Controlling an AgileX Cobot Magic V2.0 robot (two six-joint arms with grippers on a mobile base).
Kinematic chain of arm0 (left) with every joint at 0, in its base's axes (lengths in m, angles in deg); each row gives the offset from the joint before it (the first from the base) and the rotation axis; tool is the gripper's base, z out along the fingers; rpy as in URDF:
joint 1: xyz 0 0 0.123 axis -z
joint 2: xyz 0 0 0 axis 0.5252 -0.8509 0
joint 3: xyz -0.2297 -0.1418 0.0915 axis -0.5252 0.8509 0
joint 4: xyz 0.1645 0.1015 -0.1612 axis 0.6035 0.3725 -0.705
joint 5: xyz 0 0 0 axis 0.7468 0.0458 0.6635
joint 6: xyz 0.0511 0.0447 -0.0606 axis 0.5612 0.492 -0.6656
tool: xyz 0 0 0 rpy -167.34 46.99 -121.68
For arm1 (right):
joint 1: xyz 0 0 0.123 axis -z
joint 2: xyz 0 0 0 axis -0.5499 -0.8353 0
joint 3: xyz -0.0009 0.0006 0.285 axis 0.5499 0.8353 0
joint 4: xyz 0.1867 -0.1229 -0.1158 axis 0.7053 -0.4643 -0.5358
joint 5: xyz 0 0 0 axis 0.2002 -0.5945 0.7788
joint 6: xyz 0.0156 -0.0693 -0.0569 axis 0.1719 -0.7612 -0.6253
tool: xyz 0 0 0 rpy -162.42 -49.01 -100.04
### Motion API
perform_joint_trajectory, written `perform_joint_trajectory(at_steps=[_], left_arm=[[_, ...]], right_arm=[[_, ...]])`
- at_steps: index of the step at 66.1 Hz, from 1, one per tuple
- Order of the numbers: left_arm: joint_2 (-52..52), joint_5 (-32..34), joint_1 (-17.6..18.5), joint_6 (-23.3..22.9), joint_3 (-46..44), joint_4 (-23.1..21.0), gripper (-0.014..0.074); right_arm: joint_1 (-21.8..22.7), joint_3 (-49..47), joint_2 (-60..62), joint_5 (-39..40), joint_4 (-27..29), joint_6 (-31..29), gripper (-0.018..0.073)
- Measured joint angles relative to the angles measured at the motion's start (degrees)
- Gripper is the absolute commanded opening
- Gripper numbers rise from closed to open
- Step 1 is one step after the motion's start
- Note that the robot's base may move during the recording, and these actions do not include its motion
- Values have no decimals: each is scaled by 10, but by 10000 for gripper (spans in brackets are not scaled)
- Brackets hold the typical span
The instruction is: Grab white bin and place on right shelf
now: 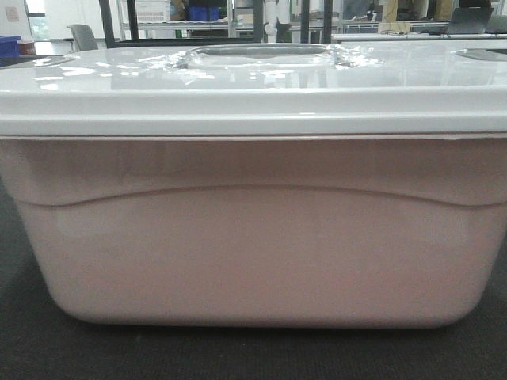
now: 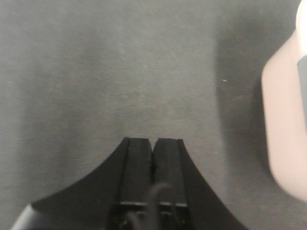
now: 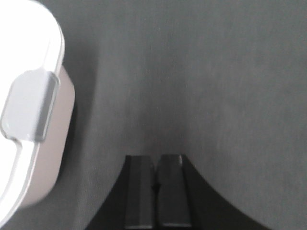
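Left hand (image 2: 153, 141) and right hand (image 3: 156, 158), each with its 2 black fingers pressed together and holding nothing, hang above the dark grey surface (image 2: 120, 72), 1 beside each end of the white bin (image 1: 253, 253). Neither hand touches the bin in the wrist views. The bin stands upright on that surface and fills the front view. Its translucent, faintly pink wall carries 1 curved ridge, and its glossy white lid (image 1: 253, 87) is seated. The right wrist view shows 1 grey latch (image 3: 29, 105) closed over the lid rim at that end. Beyond the lid lie dark racks (image 1: 119, 20) holding blue bins (image 1: 202, 13), well apart from the bin. The right shelf cannot be picked out in any view. Judged progress: no step of the task is complete. The hands are placed to either side, but grasp, lift, carry and placement all remain.
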Motion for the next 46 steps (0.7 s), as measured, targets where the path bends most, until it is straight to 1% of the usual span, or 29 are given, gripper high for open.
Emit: perform_joint_trajectory(at_steps=[6,20,37,46], left_arm=[[-39,0,0,0,-22,-20,-126],[-106,4,0,0,-40,-62,-126],[-158,6,0,0,-40,-67,-126],[-174,8,0,0,-40,-68,-126]], right_arm=[[0,-39,-48,-40,0,0,28],[0,-94,-143,-52,1,0,28],[0,-103,-223,-52,10,0,28],[0,-103,-246,-51,12,0,28]])
